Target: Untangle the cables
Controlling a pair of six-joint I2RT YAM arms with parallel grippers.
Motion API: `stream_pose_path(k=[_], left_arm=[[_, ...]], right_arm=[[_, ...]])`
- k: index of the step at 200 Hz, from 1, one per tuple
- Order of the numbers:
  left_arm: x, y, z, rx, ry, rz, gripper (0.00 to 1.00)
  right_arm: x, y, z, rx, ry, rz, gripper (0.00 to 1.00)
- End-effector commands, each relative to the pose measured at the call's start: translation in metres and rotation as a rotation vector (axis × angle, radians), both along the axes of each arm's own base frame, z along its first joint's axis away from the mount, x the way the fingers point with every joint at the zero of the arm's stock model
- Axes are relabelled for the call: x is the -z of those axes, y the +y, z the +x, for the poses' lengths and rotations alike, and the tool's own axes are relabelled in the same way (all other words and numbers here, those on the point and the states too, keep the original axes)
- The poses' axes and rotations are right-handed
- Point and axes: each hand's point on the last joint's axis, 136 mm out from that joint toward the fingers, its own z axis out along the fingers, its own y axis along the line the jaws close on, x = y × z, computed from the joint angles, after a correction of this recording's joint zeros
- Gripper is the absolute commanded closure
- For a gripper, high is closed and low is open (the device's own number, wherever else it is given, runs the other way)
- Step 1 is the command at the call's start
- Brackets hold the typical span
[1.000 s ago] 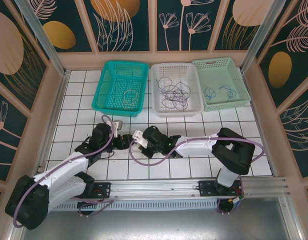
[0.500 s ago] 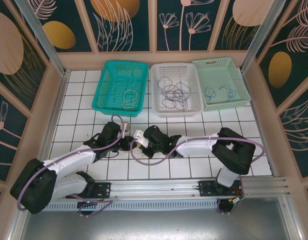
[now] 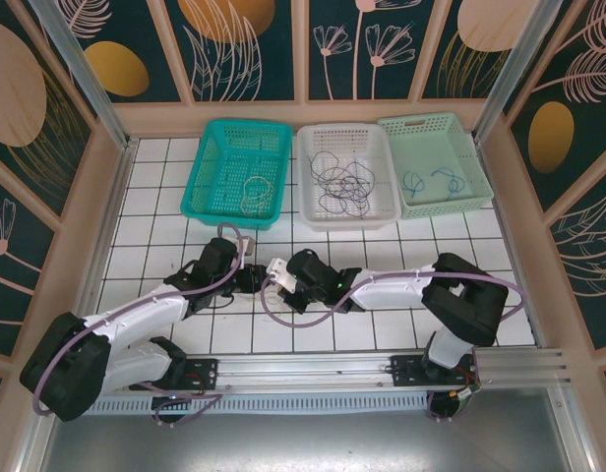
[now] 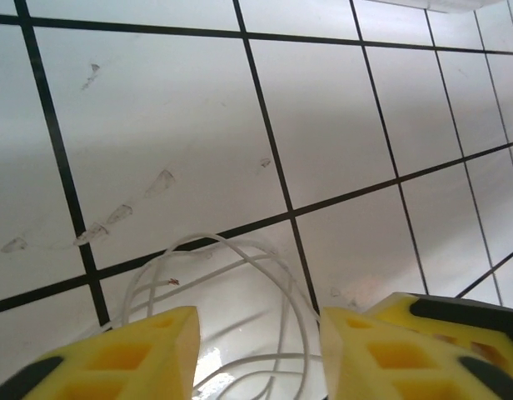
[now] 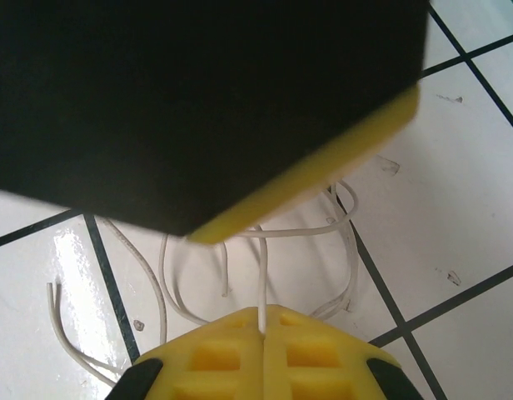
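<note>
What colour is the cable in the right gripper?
White; the cable shows best in the right wrist view.

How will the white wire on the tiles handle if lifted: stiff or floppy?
Probably floppy: the white wire lies in loose curls on the tile, so it should droop. Likely very light, being so thin. Could slip, since the right gripper pinches just one strand.

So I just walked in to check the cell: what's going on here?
A white cable lies looped on the tiles. The robot's right claw is shut on one strand; the left claw is open over the loops. More cables lie in the three baskets behind.
</note>
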Motion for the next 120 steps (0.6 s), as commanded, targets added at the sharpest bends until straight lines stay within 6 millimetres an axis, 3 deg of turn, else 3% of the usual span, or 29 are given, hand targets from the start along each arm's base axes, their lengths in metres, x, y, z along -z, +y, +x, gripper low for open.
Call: stream_pose_path(k=[1,51,120], left_arm=[[-0.019,-0.013,-0.003,0.068,-0.041,-0.035,0.52],[-0.001,-0.023,-0.025,0.15,-0.01,0.001,0.5],[0.011,-0.019,-0.024,0.134,-0.002,0.059,0.55]], right_arm=[[-0.012,0.004,0.006,0.022,-0.011,0.048,0.99],[-0.022,0.0,0.015,0.048,0.009,0.093,0.99],[-0.019,-0.006,0.017,0.062,0.042,0.104,0.99]])
